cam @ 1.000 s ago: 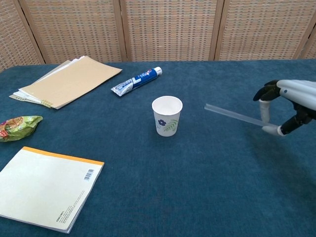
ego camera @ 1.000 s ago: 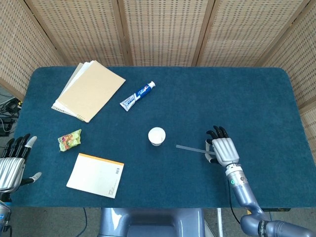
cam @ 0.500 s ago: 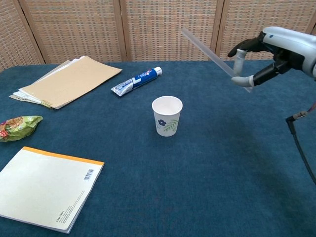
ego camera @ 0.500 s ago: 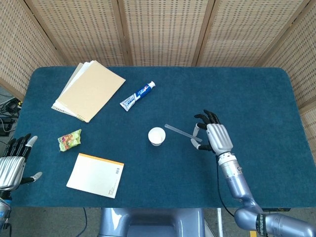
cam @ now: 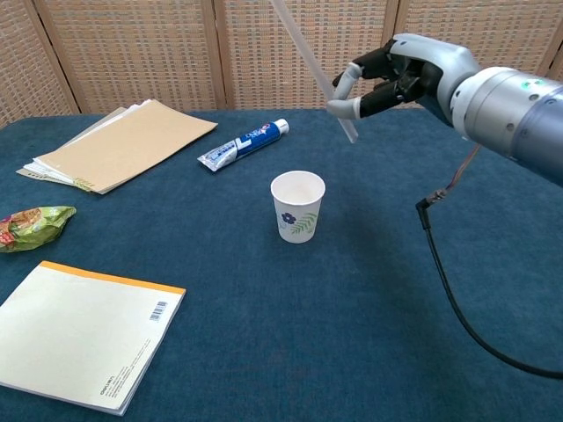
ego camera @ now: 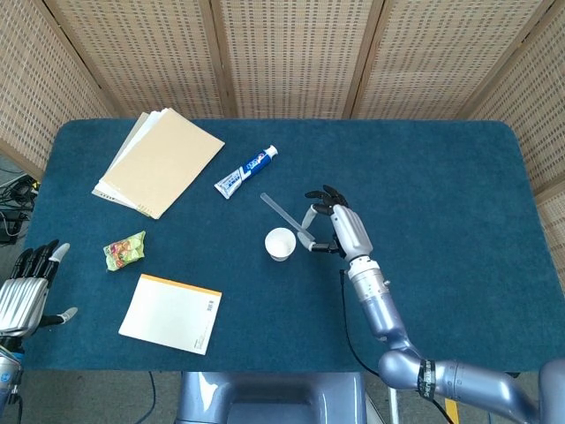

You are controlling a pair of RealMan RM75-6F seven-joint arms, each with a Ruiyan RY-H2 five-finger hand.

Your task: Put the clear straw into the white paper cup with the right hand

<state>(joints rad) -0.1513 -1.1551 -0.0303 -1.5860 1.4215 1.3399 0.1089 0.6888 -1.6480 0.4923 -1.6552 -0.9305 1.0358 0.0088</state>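
The white paper cup (ego camera: 280, 243) (cam: 298, 206), printed with a leaf pattern, stands upright and empty near the table's middle. My right hand (ego camera: 335, 228) (cam: 396, 77) hovers above and just right of it, pinching the clear straw (ego camera: 284, 216) (cam: 310, 65) near its lower end. The straw slants up and to the left, its lower tip (cam: 352, 136) well above the cup's rim and to its right. My left hand (ego camera: 25, 296) hangs off the table's front left corner, fingers apart, holding nothing.
A toothpaste tube (ego camera: 245, 171) (cam: 244, 143) lies behind the cup. A tan folder stack (ego camera: 159, 161) (cam: 114, 143) sits at the back left, a snack packet (ego camera: 124, 251) (cam: 31, 225) at the left, a notepad (ego camera: 171, 314) (cam: 75, 331) at the front left.
My right hand has risen from the right side of the table and moved left toward the cup, carrying the straw, which has tilted from nearly flat to steeply slanted.
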